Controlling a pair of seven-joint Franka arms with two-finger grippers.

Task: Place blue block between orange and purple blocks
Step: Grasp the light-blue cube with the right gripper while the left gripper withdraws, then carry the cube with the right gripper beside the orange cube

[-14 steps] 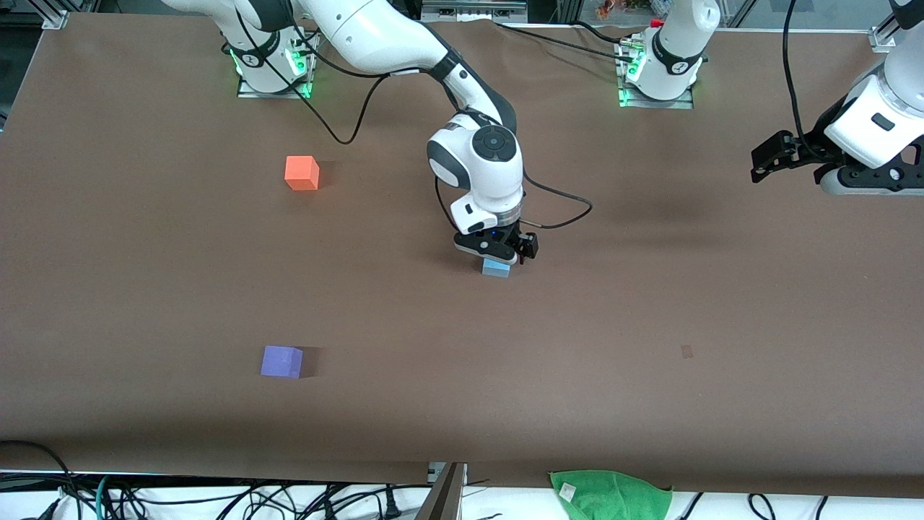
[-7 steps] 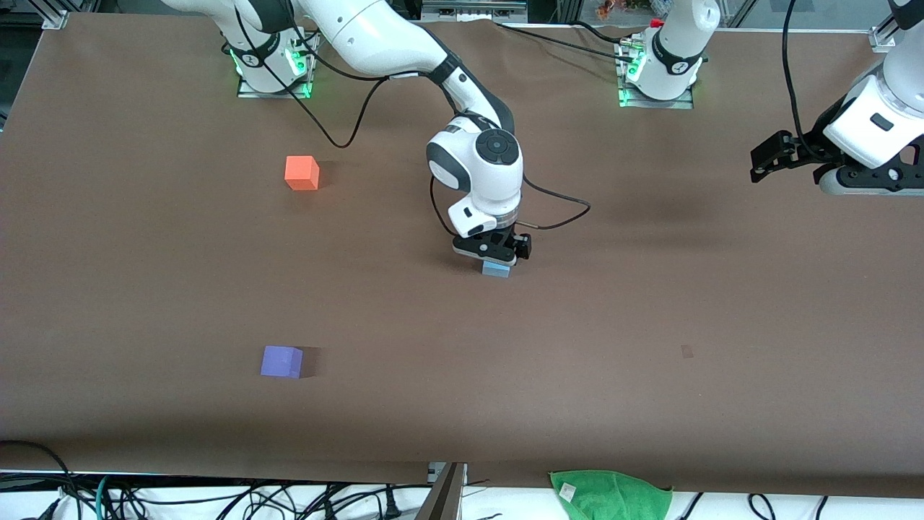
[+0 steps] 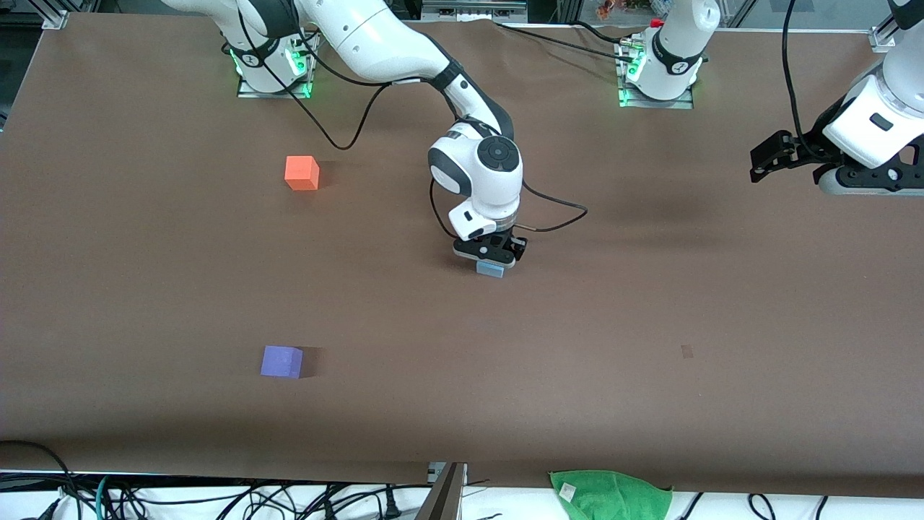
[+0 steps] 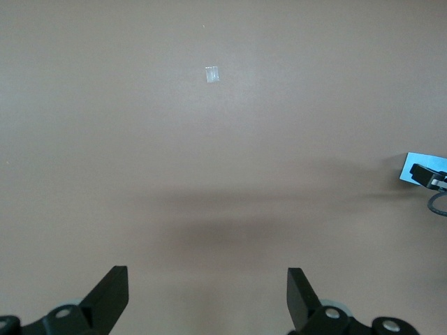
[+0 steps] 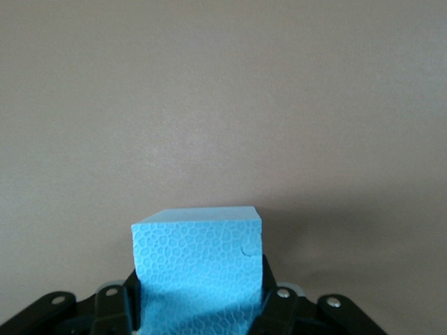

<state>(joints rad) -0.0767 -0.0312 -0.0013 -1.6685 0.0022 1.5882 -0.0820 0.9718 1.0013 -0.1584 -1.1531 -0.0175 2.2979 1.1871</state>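
The right gripper [image 3: 491,260] is clenched on the blue block [image 3: 491,269] at mid-table, evidently for carrying. The orange block [image 3: 301,172] and purple block [image 3: 281,361] lie well apart toward the right arm's end, leaving a gap. The left gripper [image 4: 207,296] waits, spread open, over bare table [image 3: 650,303].

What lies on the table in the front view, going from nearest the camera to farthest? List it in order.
green cloth → purple block → blue block, gripped in the right hand → orange block. The left hand waits in the air at its own end of the table.
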